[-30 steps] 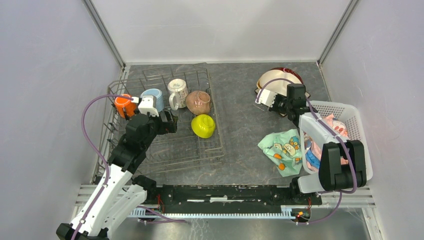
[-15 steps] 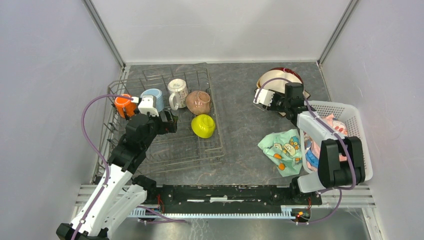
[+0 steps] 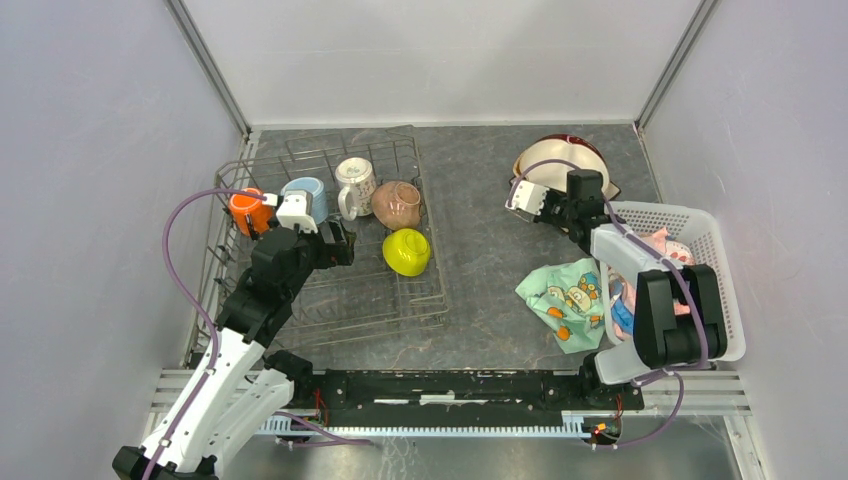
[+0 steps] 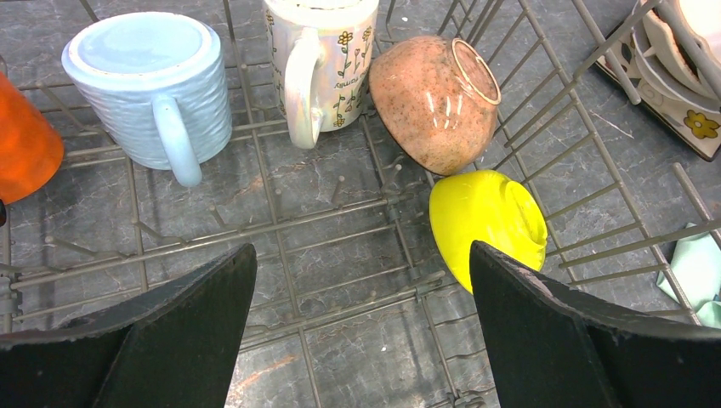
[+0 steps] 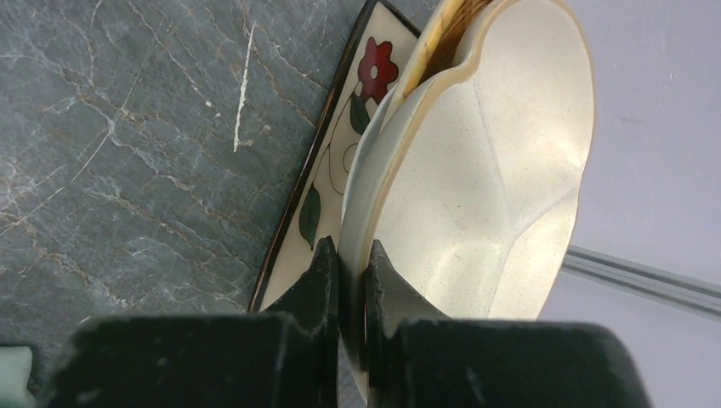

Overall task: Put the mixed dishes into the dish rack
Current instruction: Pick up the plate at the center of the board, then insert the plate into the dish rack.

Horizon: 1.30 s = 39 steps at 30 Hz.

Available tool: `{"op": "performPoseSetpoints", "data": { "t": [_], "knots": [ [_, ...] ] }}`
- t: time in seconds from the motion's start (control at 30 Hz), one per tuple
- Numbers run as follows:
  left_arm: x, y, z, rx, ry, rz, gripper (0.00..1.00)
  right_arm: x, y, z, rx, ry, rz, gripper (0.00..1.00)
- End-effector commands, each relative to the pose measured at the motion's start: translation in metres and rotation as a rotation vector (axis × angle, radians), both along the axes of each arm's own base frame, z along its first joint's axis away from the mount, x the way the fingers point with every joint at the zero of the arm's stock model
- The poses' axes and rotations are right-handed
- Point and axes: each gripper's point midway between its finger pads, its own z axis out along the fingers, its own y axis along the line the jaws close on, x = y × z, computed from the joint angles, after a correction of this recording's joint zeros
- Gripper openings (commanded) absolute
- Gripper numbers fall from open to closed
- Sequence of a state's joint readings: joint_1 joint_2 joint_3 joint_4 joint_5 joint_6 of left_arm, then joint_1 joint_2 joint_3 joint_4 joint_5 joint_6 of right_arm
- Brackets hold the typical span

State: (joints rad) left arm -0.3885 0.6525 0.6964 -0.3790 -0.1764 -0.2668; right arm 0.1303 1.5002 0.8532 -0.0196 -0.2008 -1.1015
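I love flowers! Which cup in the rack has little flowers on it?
The white mug, standing between the light-blue mug and the tan bowl. It alone has small flowers painted on it; the light-blue one and the orange mug have none.

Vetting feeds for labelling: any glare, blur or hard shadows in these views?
Top external: even soft light, sharp, no hard shadows around the dish rack. Left wrist: bright glare streaks on the tan bowl; left gripper dark, soft-edged. Right wrist: cream plate bright, crisp; right gripper nearly black, detail lost.
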Motion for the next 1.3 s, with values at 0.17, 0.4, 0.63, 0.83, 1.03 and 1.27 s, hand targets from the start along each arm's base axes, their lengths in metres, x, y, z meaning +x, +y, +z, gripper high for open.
{"op": "performPoseSetpoints", "data": {
  "t": [0.17, 0.4, 0.63, 0.83, 1.03, 1.27],
  "knots": [
    [0.004, 0.000, 0.013, 0.007, -0.059, -0.008, 1.00, 0.005, 0.013, 0.074, -0.035, -0.274, 0.052, 0.00],
    [0.004, 0.001, 0.017, -0.008, -0.069, 0.004, 1.00, 0.003, 0.020, 0.114, -0.009, -0.370, 0.065, 0.00],
    [0.003, -0.007, 0.033, -0.122, -0.086, 0.013, 0.99, -0.009, 0.041, 0.151, 0.085, -0.445, 0.124, 0.00],
    [0.002, -0.015, 0.066, -0.210, -0.121, -0.005, 0.99, -0.024, 0.063, 0.181, 0.117, -0.513, 0.185, 0.00],
    [0.003, -0.035, 0.099, -0.290, -0.094, -0.075, 0.98, -0.042, 0.087, 0.224, 0.168, -0.598, 0.242, 0.00],
    [0.008, -0.053, 0.119, -0.370, -0.086, -0.129, 0.96, -0.075, 0.135, 0.277, 0.226, -0.702, 0.352, 0.00]
  ]
}}
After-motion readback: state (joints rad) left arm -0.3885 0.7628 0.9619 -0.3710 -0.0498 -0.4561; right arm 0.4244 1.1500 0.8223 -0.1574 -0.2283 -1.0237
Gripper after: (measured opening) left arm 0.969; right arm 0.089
